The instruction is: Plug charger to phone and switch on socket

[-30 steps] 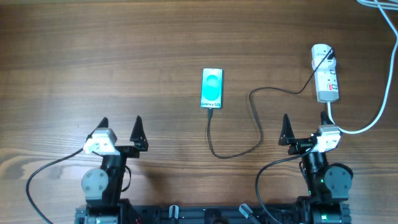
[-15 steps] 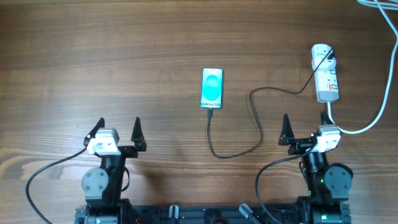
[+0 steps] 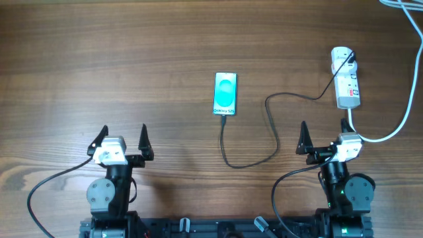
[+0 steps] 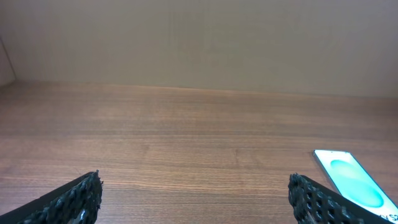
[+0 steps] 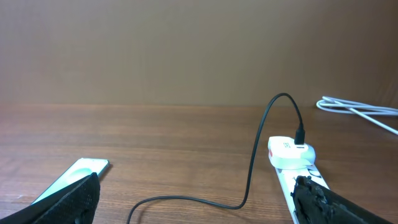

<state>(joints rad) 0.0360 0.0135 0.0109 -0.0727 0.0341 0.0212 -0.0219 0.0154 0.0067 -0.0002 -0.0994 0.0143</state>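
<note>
The socket (image 3: 347,89) lies just ahead of the right gripper (image 3: 324,134), long axis pointing away, far from the left gripper (image 3: 123,134); both grippers gape wide, empty.

One phone (image 3: 225,93), one charger (image 3: 222,135), one socket (image 3: 346,82), one white cord (image 3: 377,140), two arms (image 3: 109,192) (image 3: 344,188)

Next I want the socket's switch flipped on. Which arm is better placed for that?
Right. The socket lies just ahead of the open right claw and shows in its wrist view, while the left claw sits on the far side of the phone.
</note>
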